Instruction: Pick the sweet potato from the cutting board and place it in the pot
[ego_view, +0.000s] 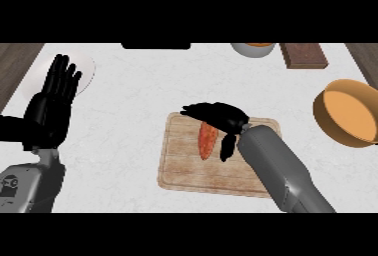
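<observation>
You've got the right hand (215, 116) over the cutting board (184, 172), approx. at the board's far-middle, w/ the grey forearm coming in from the lower right across the board's right half. Its fingers are held out nearly straight to the left, over the far end of the sweet potato (207, 142). The thumb (227, 149) runs down along the potato's right side, touching it or v. nearly so. So the hand is open over the potato's far end, not closed round it.

The sweet potato lies on the board, long axis running near-to-far, orange & tapering to a point at the near end. Its far end is hidden under the fingers. You can't tell from this view whether it's off the wood at all; it looks down on it.

The pot (347, 114) sits at the right edge of your view, well apart from the board. It's orange inside, w/ its mouth showing, & partly cut off by the edge.

Your left hand (53, 97) rests open at the left side, fingers straight & pointing up, holding nothing. Behind its fingertips there's a pale round plate (88, 70) on the white counter (125, 125).

Along the far edge there's a cup (253, 49) w/ something orange in it, a brown block (303, 55) just right of it, & a dark object (155, 46), mostly cut off.
</observation>
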